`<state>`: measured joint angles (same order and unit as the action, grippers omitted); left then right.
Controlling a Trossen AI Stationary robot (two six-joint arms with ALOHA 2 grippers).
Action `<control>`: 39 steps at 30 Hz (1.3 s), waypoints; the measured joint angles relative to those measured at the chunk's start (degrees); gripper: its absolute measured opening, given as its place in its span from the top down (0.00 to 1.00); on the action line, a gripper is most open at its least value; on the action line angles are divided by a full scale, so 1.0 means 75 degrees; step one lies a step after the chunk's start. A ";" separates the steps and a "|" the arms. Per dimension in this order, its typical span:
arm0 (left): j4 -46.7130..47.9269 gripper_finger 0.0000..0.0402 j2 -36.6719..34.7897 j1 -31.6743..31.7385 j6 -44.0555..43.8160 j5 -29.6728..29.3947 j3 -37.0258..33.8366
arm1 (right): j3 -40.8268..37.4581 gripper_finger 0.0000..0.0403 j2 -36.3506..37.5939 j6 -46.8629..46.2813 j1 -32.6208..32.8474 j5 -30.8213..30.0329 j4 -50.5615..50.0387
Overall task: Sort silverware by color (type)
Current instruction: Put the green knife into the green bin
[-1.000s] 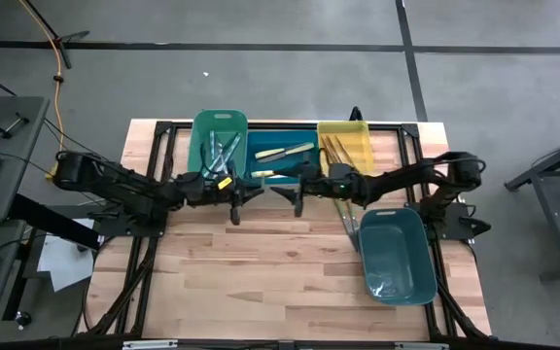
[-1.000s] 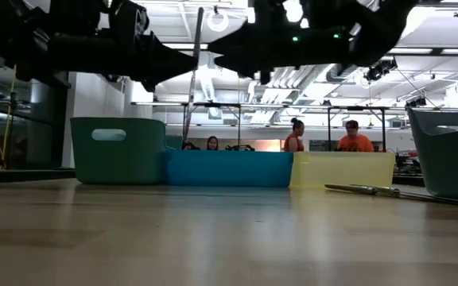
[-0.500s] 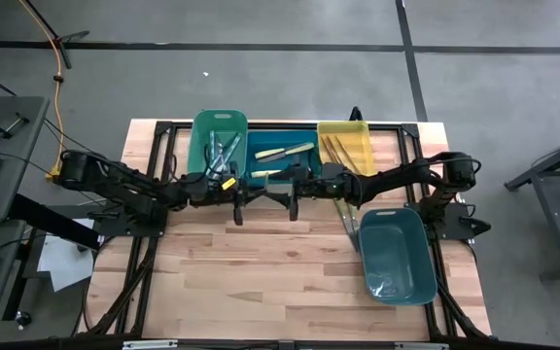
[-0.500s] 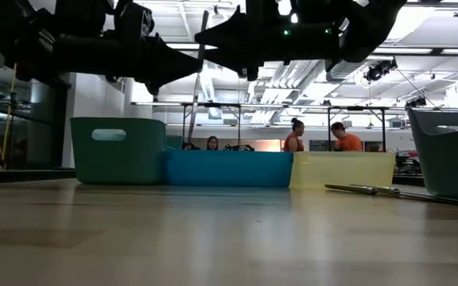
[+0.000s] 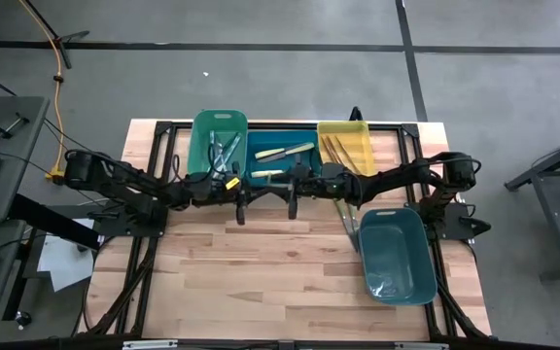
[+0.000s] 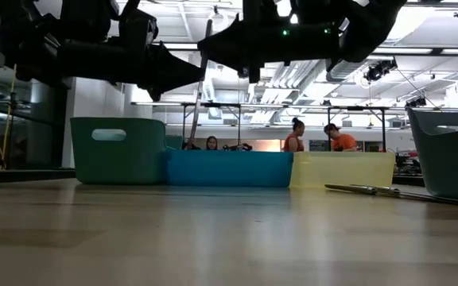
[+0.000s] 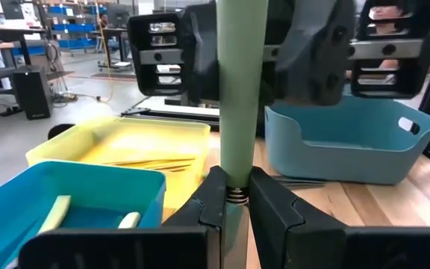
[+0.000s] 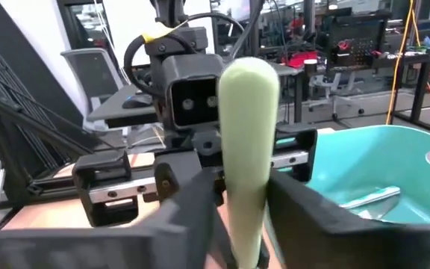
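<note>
**Green-handled utensil held between two grippers, mid-air**

Over pale wooden table, just in front of blue bin, with green bin to one side and yellow bin to the other. Green-handled utensil up in the air, near upright in the low view, well clear of the boards.

Left gripper pinched narrow on the neck, right where the thick handle begins. Right gripper astride the handle farther along. Firm hold or mere bracketing: impossible to tell.

Judged light and stiff, with a smooth plastic handle over metal. Likely slippery, and apt to swing if pinched at one end only. Best taken squarely across the broad handle, near its middle, not on the thin shiny shank. Not fragile; at worst a clatter and a roll if dropped.

Probably bound for the blue bin. More silverware loose on the table beside teal bin.
</note>
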<state>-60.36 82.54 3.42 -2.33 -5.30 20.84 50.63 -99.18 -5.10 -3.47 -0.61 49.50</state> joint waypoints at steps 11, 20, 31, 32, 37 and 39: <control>-0.0152 0.72 -0.0003 0.0000 -0.0003 -0.0172 0.0003 | -0.0009 0.86 -0.0006 -0.0283 -0.0087 0.0051 -0.0461; 0.0133 0.63 -0.0338 0.0000 -0.0003 -0.0131 -0.0082 | -0.0009 0.86 0.0457 -0.0135 -0.0224 -0.0009 -0.1586; 0.1479 0.62 -0.2537 0.0000 0.0012 -0.0139 -0.0586 | -0.0326 0.86 0.1770 0.0342 0.0083 -0.1177 -0.3140; 0.1597 0.62 -0.2736 0.0000 0.0036 -0.0140 -0.0605 | -0.0416 0.86 0.1871 0.0341 0.0084 -0.1248 -0.3084; 0.1885 0.62 -0.3592 0.0000 0.0064 -0.0152 -0.0898 | -0.0828 0.86 0.2168 0.0165 0.0082 -0.1311 -0.2504; 0.1963 0.62 -0.3769 0.0000 0.0067 -0.0154 -0.0944 | -0.0877 0.86 0.2162 0.0168 0.0088 -0.1231 -0.2350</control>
<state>-45.64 54.27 3.42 -1.83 -6.45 13.76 44.05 -82.96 -3.85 -2.81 -9.85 31.88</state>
